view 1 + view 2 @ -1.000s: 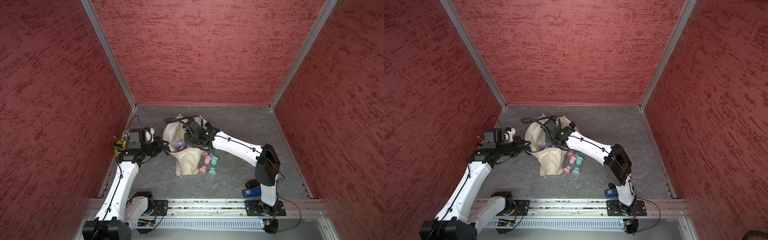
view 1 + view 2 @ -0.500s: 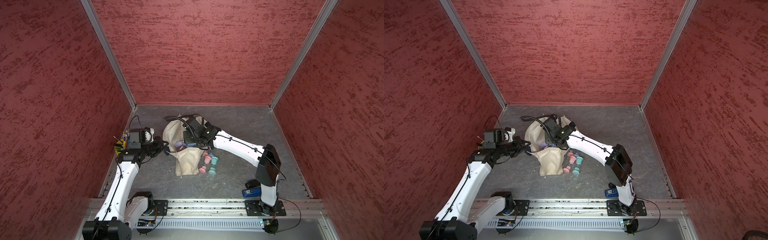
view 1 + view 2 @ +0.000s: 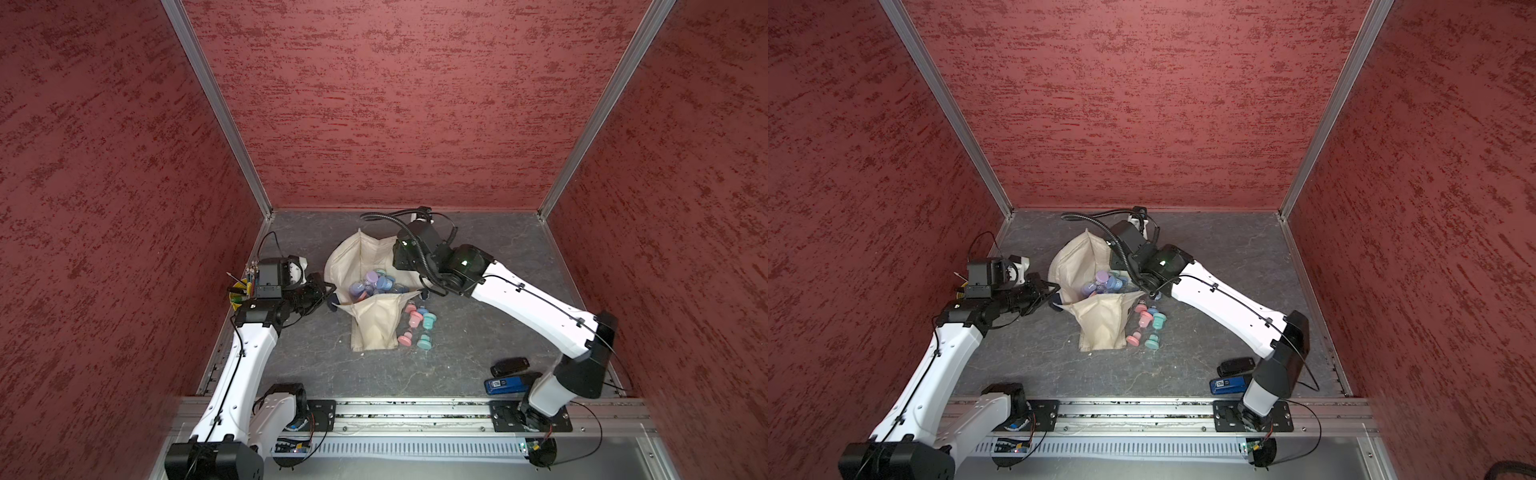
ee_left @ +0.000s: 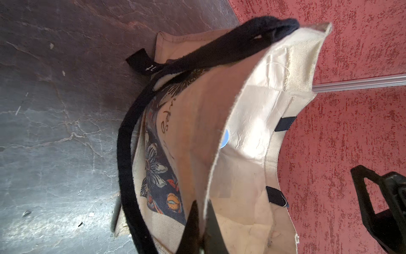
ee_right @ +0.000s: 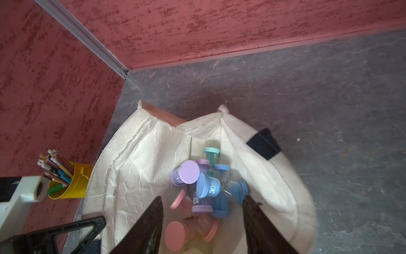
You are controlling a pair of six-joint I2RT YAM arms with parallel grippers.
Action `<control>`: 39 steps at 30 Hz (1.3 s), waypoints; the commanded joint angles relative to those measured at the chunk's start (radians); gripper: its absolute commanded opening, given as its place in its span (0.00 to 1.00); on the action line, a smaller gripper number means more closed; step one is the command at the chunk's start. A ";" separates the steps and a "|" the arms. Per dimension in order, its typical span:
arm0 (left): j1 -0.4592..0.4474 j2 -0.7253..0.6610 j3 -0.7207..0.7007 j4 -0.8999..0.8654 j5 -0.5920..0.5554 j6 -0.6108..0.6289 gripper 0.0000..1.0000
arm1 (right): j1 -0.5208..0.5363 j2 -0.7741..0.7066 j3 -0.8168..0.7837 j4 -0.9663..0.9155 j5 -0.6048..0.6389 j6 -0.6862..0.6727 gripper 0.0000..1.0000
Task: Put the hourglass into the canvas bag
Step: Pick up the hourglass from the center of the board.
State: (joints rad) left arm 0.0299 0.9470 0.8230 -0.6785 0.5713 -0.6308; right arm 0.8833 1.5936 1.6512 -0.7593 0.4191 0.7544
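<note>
The cream canvas bag (image 3: 359, 259) (image 3: 1073, 266) (image 5: 140, 176) lies open on the grey floor, its dark strap (image 4: 125, 154) trailing beside it. Several pastel hourglasses (image 3: 372, 284) (image 5: 208, 187) are piled inside. A pink hourglass (image 5: 182, 233) lies loose among them, below my right gripper (image 5: 202, 197), which hangs open over the bag's mouth and holds nothing. My left gripper (image 4: 201, 204) (image 3: 330, 297) is shut on the bag's rim (image 4: 219, 154) and holds that side up. More hourglasses (image 3: 417, 326) (image 3: 1148, 326), pink and teal, lie on the floor beside the bag.
A yellow pencil cup (image 5: 74, 182) (image 3: 241, 291) stands by the left wall, behind my left wrist. A black device (image 3: 509, 365) and a blue one (image 3: 505, 384) lie near the right arm's base. Red walls close in three sides.
My right gripper has opened and its wrist has drawn back and up from the bag's mouth. The left arm has kept its hold on the rim.
</note>
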 commanded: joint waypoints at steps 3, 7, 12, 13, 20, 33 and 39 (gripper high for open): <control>0.010 -0.016 0.028 -0.009 -0.008 0.020 0.00 | -0.137 -0.134 -0.235 0.030 -0.028 0.133 0.54; 0.010 -0.018 0.030 -0.013 -0.005 0.019 0.00 | -0.220 -0.228 -0.441 0.108 -0.126 0.180 0.53; 0.010 -0.020 0.029 -0.013 -0.005 0.019 0.00 | -0.234 -0.277 -0.596 0.141 -0.175 0.224 0.55; 0.011 -0.021 0.028 -0.013 -0.005 0.019 0.00 | -0.234 -0.288 -0.620 0.143 -0.179 0.233 0.56; 0.011 -0.020 0.025 -0.006 -0.003 0.012 0.00 | -0.223 -0.351 -0.725 0.145 -0.202 0.263 0.57; 0.010 -0.028 0.019 -0.007 -0.001 0.011 0.00 | -0.010 -0.345 -0.801 0.143 -0.190 0.456 0.60; 0.010 -0.025 0.018 -0.003 -0.003 0.011 0.00 | 0.048 -0.307 -0.833 0.198 -0.246 0.442 0.64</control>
State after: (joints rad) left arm 0.0330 0.9367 0.8230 -0.6827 0.5701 -0.6312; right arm 0.9100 1.2617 0.8425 -0.6018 0.2043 1.1732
